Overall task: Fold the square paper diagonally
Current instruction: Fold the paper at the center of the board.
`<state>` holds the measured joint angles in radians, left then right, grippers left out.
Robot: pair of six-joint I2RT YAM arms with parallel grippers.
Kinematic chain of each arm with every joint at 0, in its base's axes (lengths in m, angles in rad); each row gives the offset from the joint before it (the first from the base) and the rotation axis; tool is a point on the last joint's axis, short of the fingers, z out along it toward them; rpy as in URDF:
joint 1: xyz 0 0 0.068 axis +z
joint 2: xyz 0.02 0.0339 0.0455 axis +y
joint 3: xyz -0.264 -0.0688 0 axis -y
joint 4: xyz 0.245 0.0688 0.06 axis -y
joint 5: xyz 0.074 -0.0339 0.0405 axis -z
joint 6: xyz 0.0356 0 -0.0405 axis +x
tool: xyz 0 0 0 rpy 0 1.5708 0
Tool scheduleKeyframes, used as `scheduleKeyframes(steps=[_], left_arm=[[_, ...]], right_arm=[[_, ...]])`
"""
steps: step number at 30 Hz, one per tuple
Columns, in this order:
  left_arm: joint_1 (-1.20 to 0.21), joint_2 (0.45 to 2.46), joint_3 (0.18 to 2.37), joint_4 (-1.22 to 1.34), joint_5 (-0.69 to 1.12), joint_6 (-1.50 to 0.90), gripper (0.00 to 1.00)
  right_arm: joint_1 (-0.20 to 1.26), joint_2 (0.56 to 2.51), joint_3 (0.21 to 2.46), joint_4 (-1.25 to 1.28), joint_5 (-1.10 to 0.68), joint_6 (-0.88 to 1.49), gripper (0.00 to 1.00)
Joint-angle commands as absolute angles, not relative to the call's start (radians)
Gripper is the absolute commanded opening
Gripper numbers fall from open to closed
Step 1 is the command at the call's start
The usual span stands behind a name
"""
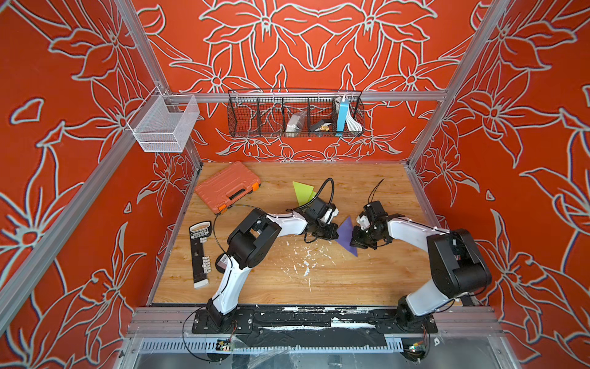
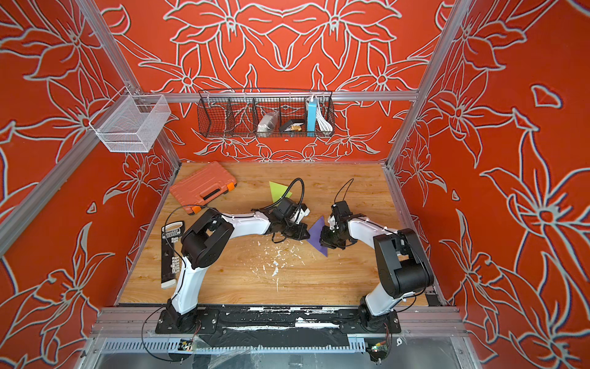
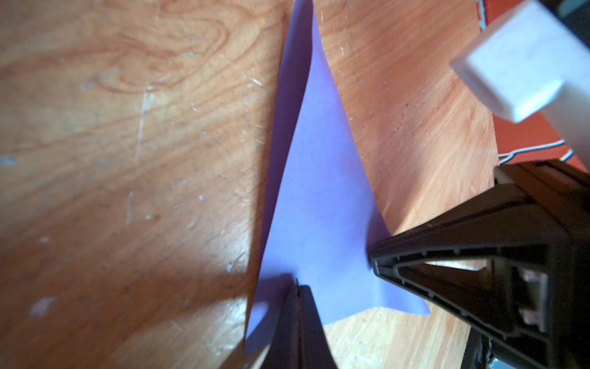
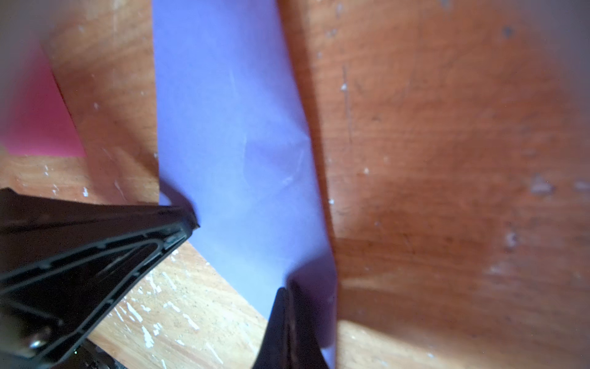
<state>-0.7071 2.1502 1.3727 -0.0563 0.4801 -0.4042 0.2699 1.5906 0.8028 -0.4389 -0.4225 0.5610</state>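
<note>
Two pincers meet at one purple paper (image 1: 347, 235), which lies on the wooden table (image 1: 367, 281) already doubled into a triangle. Taking the orange case (image 1: 227, 187) as the mark, the purple paper sits well apart from it, over toward the right arm and nearer the arm bases. A green paper (image 1: 303, 191), also a triangle, lies between the case and the purple one.

The purple triangle's long axis runs across the line joining the two pincers, with one sharp tip pointing to the case's end of the table and the other to the bases. Its longest edge, likely the crease, is on the side turned away from the case. That puts the right pincer (image 1: 354, 238) at the crease, while the left pincer (image 1: 333, 233) comes in from the case's side at the blunt corner.

Both pincers have their jaws pressed together. In each wrist view the joined tips touch the paper at its edge. Whether a layer is nipped between them or only pinned to the table, I cannot tell.

The fold looks made, so the step in hand seems to be flattening it. Any stroke would need to follow that long edge, with the left pincer holding the corner down so the sheet does not skid.
</note>
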Motion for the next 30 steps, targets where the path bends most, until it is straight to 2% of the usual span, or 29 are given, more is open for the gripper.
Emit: scheduleKeyframes(steps=[1,15,23,30], left_arm=[[-0.706,2.216,1.356,-0.180,0.411,-0.386,0.00],[-0.706,2.210,1.353,-0.180,0.408,-0.384,0.00],[-0.706,2.212,1.355,-0.181,0.410,-0.385,0.00],[-0.708,2.214,1.356,-0.178,0.413,-0.385,0.00]], right_arm=[[0.251,1.587,0.769,-0.520,-0.361,0.520,0.00],[0.204,1.537,0.741,-0.580,-0.325,0.474,0.00],[0.215,1.408,0.726,-0.485,-0.491,0.578,0.00],[0.260,1.421,0.733,-0.436,-0.520,0.642,0.00]])
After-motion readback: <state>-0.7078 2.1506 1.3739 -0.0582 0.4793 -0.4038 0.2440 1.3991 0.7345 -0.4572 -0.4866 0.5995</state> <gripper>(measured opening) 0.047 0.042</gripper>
